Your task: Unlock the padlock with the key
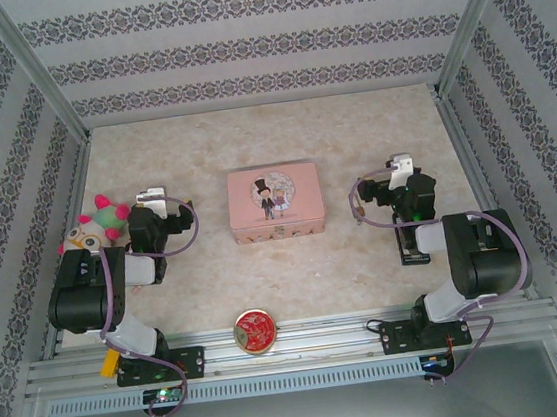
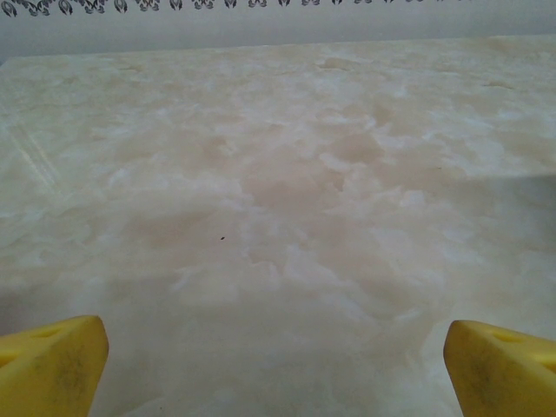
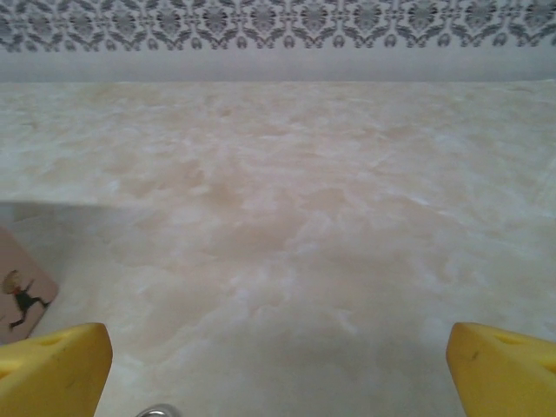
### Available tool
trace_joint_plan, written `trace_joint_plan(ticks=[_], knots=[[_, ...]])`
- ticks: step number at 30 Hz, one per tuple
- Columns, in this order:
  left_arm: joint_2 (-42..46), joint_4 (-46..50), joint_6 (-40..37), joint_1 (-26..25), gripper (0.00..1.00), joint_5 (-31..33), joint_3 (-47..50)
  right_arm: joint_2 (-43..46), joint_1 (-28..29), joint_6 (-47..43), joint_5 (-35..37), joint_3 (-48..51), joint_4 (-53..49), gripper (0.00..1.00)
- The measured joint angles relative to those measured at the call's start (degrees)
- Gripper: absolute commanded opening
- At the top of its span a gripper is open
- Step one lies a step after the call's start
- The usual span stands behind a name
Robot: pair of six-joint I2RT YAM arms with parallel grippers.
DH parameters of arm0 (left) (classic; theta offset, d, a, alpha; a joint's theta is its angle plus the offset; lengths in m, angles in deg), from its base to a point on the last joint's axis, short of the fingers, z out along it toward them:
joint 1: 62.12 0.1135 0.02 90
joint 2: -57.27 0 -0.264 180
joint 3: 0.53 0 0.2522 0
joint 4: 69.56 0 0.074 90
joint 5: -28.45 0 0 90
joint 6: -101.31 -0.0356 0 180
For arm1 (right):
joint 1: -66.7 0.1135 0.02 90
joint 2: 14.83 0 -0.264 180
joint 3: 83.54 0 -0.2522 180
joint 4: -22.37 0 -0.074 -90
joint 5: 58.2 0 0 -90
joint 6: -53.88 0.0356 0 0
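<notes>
A small brass-coloured padlock [image 1: 361,212] lies on the table just left of my right arm. In the right wrist view a silvery curve of its shackle [image 3: 157,410] shows at the bottom edge, left of centre. My right gripper [image 3: 278,369] [image 1: 397,166] is open, its yellow fingertips [image 3: 54,369] wide apart over bare table. My left gripper [image 2: 278,365] [image 1: 152,196] is also open with nothing between its fingertips [image 2: 52,363], and it points at the far wall.
A pink tin box [image 1: 275,201] [image 3: 22,295] sits mid-table between the two grippers. A round red-gold tin [image 1: 256,330] lies near the front rail. A plush toy [image 1: 99,221] rests beside the left arm. Patterned walls enclose the marbled table [image 1: 271,139].
</notes>
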Motion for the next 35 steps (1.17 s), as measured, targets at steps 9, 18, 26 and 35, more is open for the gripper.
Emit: trace_joint_plan(ticks=[9,18,26,35], knots=[[0.00,0.00,0.00,0.00,0.99,0.00,0.00,0.00,0.00,0.00,-1.51,0.00,-0.02,0.98],[0.00,0.00,0.00,0.00,0.99,0.00,0.00,0.00,0.00,0.00,-1.51,0.00,-0.02,0.98],[0.00,0.00,0.00,0.00,0.99,0.00,0.00,0.00,-0.02,0.00,-1.51,0.00,-0.02,0.98],[0.00,0.02,0.00,0.00,0.99,0.02,0.00,0.00,-0.02,0.00,-1.51,0.00,-0.02,0.98]])
